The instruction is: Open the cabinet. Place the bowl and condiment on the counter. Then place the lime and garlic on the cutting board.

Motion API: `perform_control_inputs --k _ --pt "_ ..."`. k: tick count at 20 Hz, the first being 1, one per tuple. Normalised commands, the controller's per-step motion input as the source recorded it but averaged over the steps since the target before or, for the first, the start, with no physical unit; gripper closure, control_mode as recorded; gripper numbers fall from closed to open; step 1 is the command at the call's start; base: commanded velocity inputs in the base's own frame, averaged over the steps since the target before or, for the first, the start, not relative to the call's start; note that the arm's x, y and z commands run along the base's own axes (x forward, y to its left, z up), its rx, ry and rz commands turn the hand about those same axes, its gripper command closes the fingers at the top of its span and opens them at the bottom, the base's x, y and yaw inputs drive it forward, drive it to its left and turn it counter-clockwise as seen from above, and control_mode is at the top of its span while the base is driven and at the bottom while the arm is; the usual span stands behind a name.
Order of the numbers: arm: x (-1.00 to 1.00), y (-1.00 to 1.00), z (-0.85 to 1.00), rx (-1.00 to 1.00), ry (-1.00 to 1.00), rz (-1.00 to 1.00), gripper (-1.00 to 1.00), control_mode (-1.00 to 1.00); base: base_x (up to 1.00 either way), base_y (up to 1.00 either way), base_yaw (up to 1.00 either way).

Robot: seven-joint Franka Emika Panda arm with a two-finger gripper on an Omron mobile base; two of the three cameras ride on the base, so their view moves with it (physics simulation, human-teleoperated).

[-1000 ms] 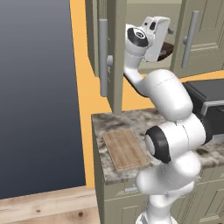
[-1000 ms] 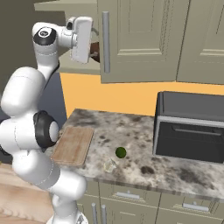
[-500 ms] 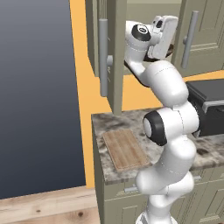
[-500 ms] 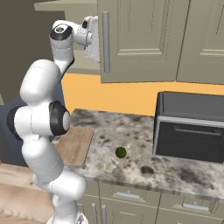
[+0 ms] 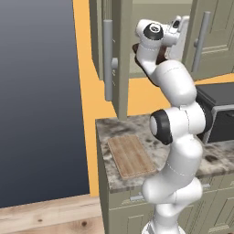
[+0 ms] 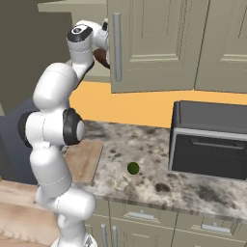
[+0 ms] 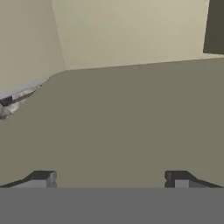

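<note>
The arm reaches up into the open cabinet (image 5: 119, 55), claw (image 7: 112, 177) spread wide and empty, seemingly near the bowl (image 6: 101, 57).

Cabinet (image 6: 159, 46) door ajar, arm reaching inside by bowl (image 6: 101, 57). Lime (image 6: 133, 168) and garlic (image 6: 121, 182) near counter (image 6: 159, 173) front edge; cutting board (image 6: 84, 159) at left end.

Black boxy oven-like appliance (image 6: 208, 140) sits at counter's right end. Orange wall (image 6: 140, 103) behind it. Light wood plank floor (image 5: 41, 219) below, lower left.
</note>
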Motion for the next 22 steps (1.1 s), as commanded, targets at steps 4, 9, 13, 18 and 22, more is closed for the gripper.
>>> perform_control_inputs --k 4,9,13,18,22 --pt "-0.92 -0.46 0.00 0.00 0.00 -0.17 -1.00 -1.00 0.00 0.00 0.00" --pt "-0.95 -0.55 0.00 0.01 -0.02 -0.17 -1.00 -1.00 0.00 0.00 0.00" --pt "-1.00 -0.61 0.00 0.07 -0.09 -0.13 -1.00 -1.00 0.00 0.00 0.00" --pt "-0.96 -0.58 0.00 0.07 -0.11 0.00 -1.00 -1.00 0.00 0.00 0.00" --pt "-0.51 -0.46 0.00 0.00 -0.08 0.26 -1.00 -1.00 0.00 0.00 0.00"
